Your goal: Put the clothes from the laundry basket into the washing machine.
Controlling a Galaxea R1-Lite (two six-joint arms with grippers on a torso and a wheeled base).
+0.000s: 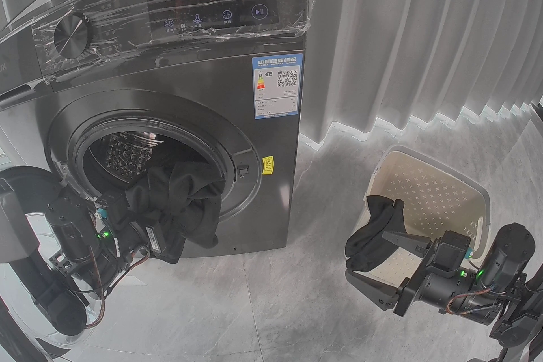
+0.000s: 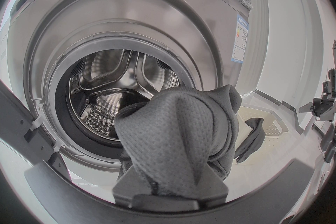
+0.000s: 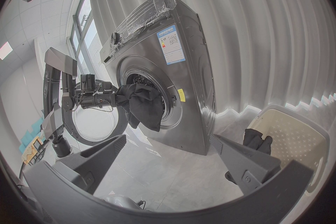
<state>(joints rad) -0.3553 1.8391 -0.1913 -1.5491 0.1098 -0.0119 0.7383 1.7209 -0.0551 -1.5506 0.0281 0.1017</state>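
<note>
Presently, an inventory of the scene, largest item first.

- Washing machine (image 1: 169, 97): dark grey front-loader, upper left and centre of the head view. Its round door (image 3: 92, 123) was swung open at the lower left edge. The drum (image 2: 105, 95) showed bare steel, with no clothing seen lying inside.
- Laundry basket (image 1: 435, 193): pale and perforated, at the lower right of the frame, on the floor (image 1: 283, 301) well apart from the machine. Its bottom looked bare.
- Black garment (image 1: 181, 199): bunched at the mouth of the drum, left of centre. It hung in front of the lower lip of the opening, with most of the cloth outside.
- Second dark garment (image 1: 370, 238): smaller, draped over the basket's left rim, part inside and part outside.
- Left gripper (image 2: 169, 184): lower left of the head view, just before the opening, clenched on the black garment.
- Right gripper (image 3: 168, 137): lower right, beside the basket, fingers spread wide with nothing between them. It was near the second dark garment, apparently not touching it.

Progress, as judged: no item was fully loaded. The first was at the threshold and needed pushing in and releasing. The second awaited collection. The task was at best about half done.
</note>
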